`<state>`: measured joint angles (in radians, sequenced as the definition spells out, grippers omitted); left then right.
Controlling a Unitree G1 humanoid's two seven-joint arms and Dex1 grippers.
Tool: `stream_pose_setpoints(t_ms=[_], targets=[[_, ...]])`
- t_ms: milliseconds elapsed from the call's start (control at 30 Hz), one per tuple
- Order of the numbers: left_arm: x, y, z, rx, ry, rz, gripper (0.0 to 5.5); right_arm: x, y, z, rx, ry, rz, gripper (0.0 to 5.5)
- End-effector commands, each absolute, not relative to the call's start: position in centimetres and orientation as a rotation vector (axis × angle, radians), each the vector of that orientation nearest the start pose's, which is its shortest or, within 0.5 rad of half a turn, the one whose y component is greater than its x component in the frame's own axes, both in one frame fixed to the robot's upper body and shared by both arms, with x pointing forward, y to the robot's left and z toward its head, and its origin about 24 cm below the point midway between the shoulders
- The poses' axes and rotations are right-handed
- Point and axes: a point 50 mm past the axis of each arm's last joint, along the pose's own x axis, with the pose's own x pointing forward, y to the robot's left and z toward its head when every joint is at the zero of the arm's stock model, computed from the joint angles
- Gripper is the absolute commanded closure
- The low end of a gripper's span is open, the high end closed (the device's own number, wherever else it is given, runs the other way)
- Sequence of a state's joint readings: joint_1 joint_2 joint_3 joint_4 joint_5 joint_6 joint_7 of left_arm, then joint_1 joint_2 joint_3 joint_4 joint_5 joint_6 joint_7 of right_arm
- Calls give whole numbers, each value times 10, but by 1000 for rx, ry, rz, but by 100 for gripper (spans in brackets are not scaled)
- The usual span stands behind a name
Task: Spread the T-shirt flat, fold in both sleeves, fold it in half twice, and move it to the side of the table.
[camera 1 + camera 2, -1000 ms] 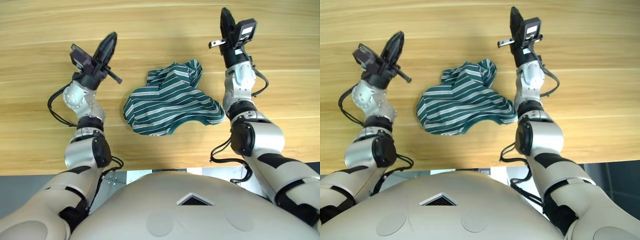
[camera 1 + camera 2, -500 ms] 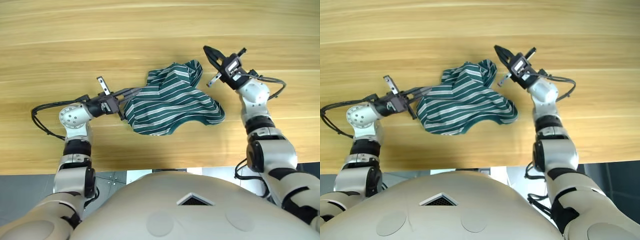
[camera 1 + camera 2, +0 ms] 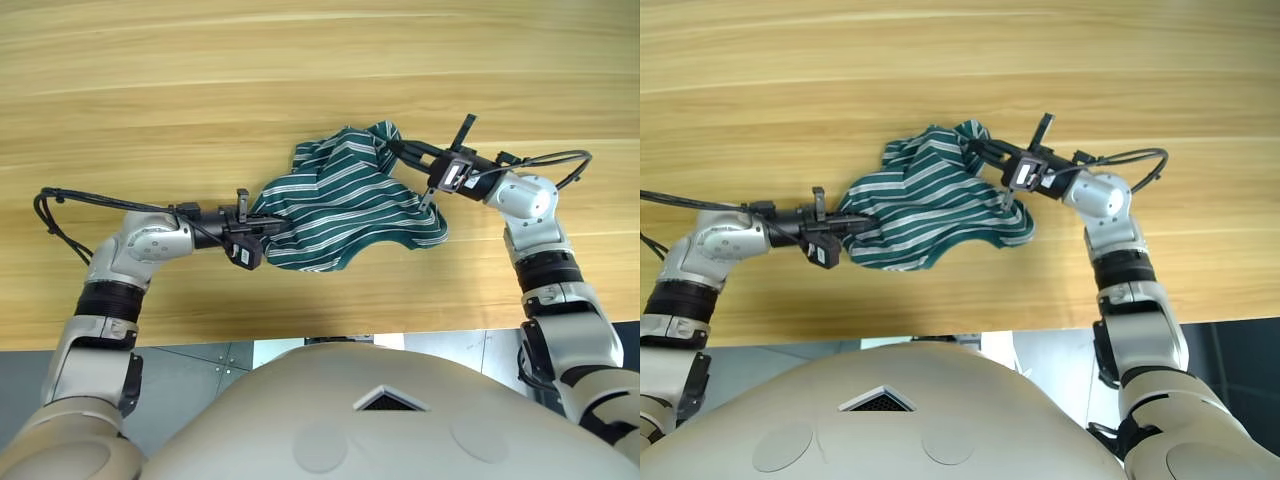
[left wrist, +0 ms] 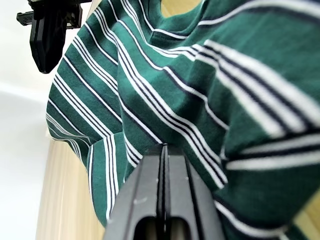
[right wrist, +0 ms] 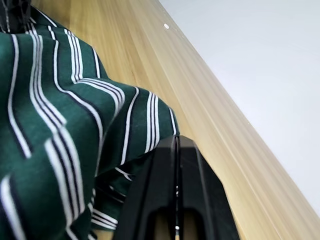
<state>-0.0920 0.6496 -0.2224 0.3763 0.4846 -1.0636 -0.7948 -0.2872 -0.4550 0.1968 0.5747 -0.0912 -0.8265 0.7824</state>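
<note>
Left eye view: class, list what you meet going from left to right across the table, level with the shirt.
The left gripper, jaws shut at the T-shirt's left edge → the crumpled striped T-shirt → the right gripper, jaws shut at the shirt's far right edge.

Left claw (image 3: pixel 860 225) and right claw (image 3: pixel 972 149) meet opposite edges of the crumpled T-shirt (image 3: pixel 930 205).

Dark green T-shirt (image 3: pixel 340 205) with thin white and navy stripes, crumpled in a loose heap, not spread flat, folds bunched up at its far side, lying mid-width on the wooden table (image 3: pixel 300 60), nearer the table's front edge
</note>
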Motion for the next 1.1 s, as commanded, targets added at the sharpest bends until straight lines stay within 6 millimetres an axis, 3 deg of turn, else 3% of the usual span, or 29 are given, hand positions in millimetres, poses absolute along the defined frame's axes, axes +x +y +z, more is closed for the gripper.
stream_pose_setpoints(t_ms=[33, 133, 333, 467, 567, 633, 700, 767, 867, 967, 1100], targets=[[165, 226, -22, 1383, 215, -1740, 550, 252, -153, 24, -800, -139, 1254, 547], [181, 245, -13, 1562, 279, -1696, 550, 237, -154, 2, -877, 2, 1384, 547], [215, 279, 5, 1807, 389, -1530, 550, 224, -169, -12, -940, 141, 1466, 547], [227, 308, 1, 1903, 520, -1417, 550, 223, -183, -11, -919, 183, 1398, 547], [228, 329, -8, 1966, 618, -1358, 550, 237, -204, -1, -912, 196, 1239, 547], [218, 320, -21, 1875, 579, -1401, 550, 249, -214, 4, -921, 190, 1136, 547], [202, 288, -33, 1673, 435, -1509, 550, 258, -211, 8, -914, 155, 1083, 547], [187, 260, -33, 1531, 294, -1593, 550, 264, -204, 10, -908, 119, 1060, 547], [176, 238, -25, 1426, 174, -1650, 550, 267, -198, 12, -909, 87, 1058, 547], [182, 226, -11, 1397, 85, -1613, 550, 268, -197, 12, -905, 74, 1052, 547], [212, 228, 19, 1482, 16, -1450, 550, 265, -192, 12, -889, 56, 1064, 547]])
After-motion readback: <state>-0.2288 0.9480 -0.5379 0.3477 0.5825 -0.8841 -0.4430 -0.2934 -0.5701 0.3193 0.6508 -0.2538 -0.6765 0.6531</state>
